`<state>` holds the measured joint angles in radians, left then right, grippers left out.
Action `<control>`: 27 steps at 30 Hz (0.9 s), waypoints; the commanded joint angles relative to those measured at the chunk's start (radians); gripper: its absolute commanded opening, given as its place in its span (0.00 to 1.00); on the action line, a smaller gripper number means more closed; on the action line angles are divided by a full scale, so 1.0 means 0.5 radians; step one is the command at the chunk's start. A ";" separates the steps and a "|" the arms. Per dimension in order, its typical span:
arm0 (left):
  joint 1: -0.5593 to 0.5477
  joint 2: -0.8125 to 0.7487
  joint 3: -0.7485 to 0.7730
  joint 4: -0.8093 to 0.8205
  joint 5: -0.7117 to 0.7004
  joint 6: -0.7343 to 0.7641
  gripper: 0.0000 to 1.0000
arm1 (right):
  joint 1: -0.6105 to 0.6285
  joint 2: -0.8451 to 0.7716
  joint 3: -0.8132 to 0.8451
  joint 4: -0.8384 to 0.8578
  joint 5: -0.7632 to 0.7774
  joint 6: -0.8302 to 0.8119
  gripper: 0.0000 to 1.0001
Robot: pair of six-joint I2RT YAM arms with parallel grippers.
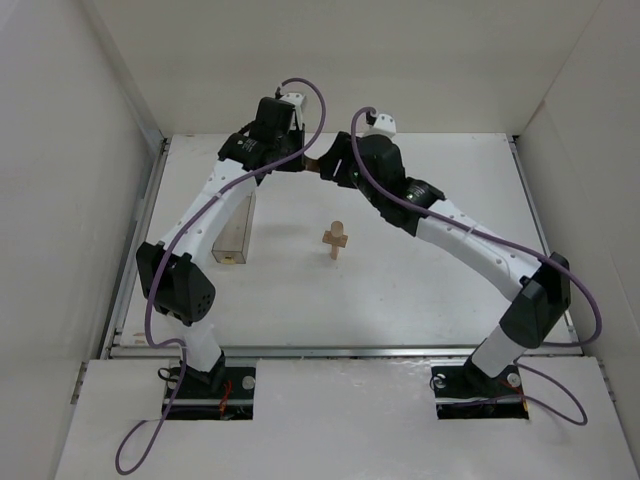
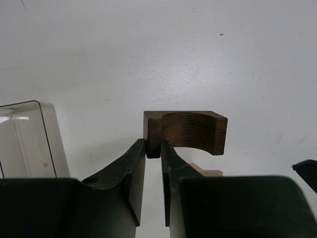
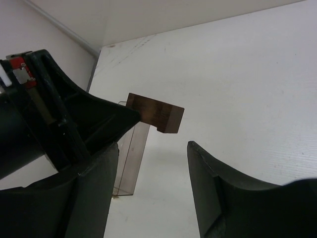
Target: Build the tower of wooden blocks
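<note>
The dark brown arch block (image 2: pixel 190 130) hangs in the air at the back of the table, with my left gripper (image 2: pixel 152 144) shut on one of its legs. In the top view the left gripper (image 1: pixel 305 160) and right gripper (image 1: pixel 325 166) meet nose to nose around the block (image 1: pixel 314 163). My right gripper (image 3: pixel 153 146) stands open, its fingers apart and empty, the arch block (image 3: pixel 158 113) just beyond and above its tips. The pale tan post and crosspiece (image 1: pixel 336 240) stand on the table in front of both grippers; a pale piece (image 2: pixel 208 171) shows under the arch.
A clear rectangular plastic box (image 1: pixel 235 235) lies under the left arm, left of the pale post, and shows in both wrist views (image 2: pixel 29 139) (image 3: pixel 131 158). White walls enclose the table on three sides.
</note>
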<state>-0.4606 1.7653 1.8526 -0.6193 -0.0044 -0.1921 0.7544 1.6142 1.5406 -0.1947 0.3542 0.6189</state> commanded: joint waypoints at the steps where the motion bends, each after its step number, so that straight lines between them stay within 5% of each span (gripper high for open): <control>1: -0.030 -0.091 0.032 0.097 0.024 -0.045 0.00 | 0.019 0.082 0.116 0.031 0.080 -0.017 0.63; 27: -0.067 -0.147 -0.008 0.116 0.101 -0.064 0.00 | 0.038 0.278 0.211 0.052 0.230 -0.072 0.50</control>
<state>-0.4919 1.7618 1.8519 -0.6098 0.0395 -0.2085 0.7616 1.7481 1.5955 -0.2085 0.4469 0.5980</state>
